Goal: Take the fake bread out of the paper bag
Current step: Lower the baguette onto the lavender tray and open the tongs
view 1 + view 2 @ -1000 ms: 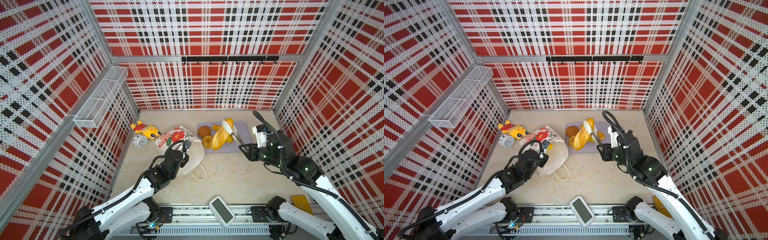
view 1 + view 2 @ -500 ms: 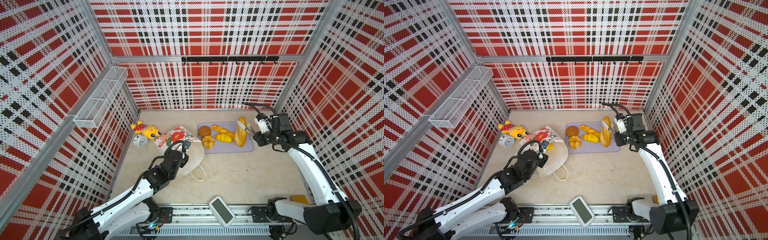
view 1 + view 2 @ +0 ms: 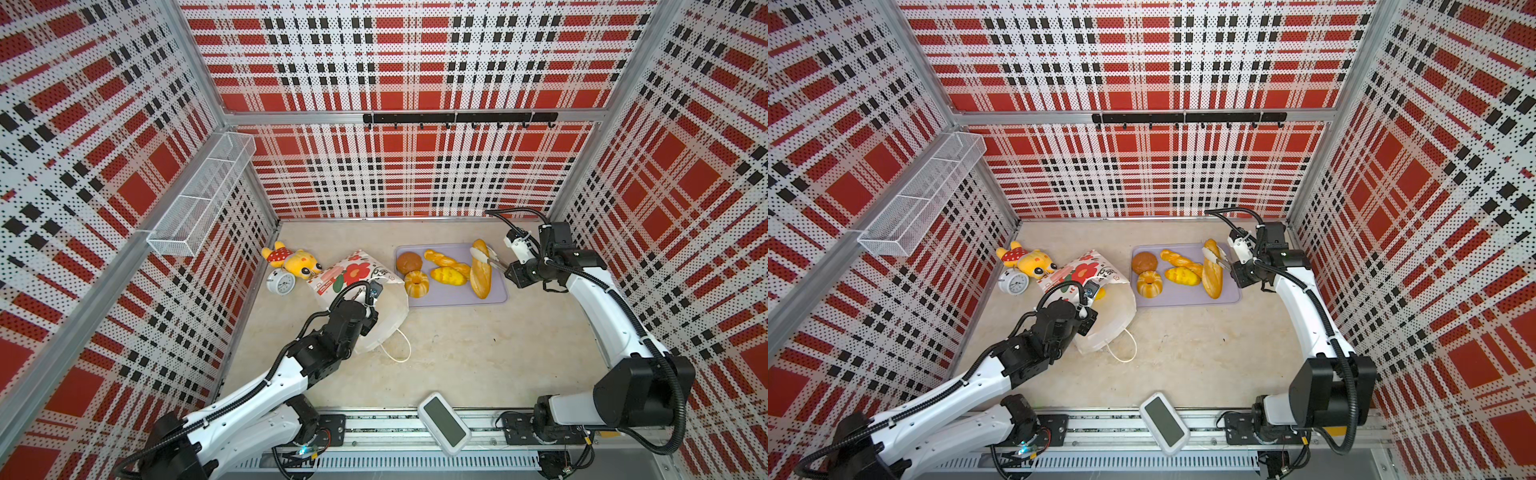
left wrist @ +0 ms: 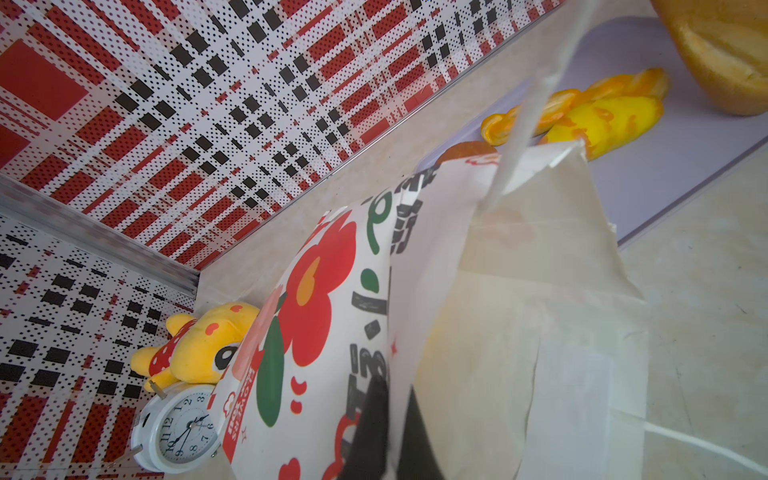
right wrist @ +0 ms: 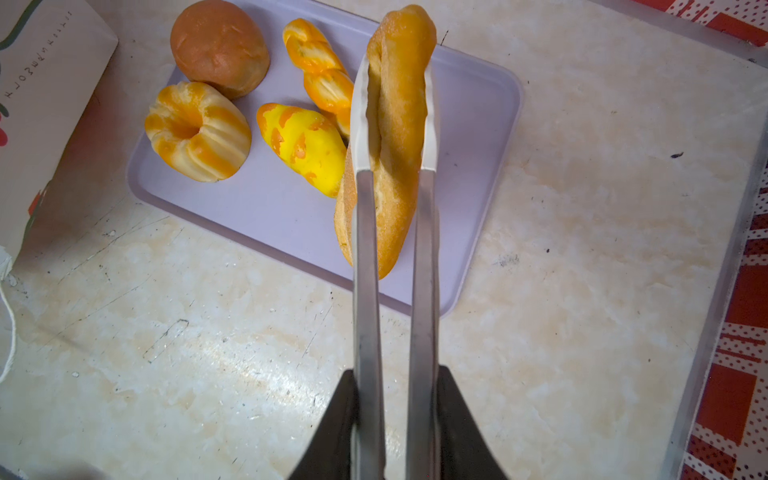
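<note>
The right claw (image 5: 395, 415), clamped on white-tipped steel tongs (image 5: 365, 249), pinches the glossy golden toy baguette (image 5: 399, 104) towards one end over the lilac tray (image 5: 478, 124). Light, stiff and slick, it would likely sit steadier gripped mid-length. The left claw (image 4: 392, 403) is closed on an edge of the flowered white paper bag (image 4: 324, 291).

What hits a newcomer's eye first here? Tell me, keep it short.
The long baguette, clamped in metal tongs that the right gripper holds, over the lavender tray at the back right, beside four other toy breads. Left of it lies the flowered paper bag on its side, the left gripper's jaws shut on its edge.
</note>
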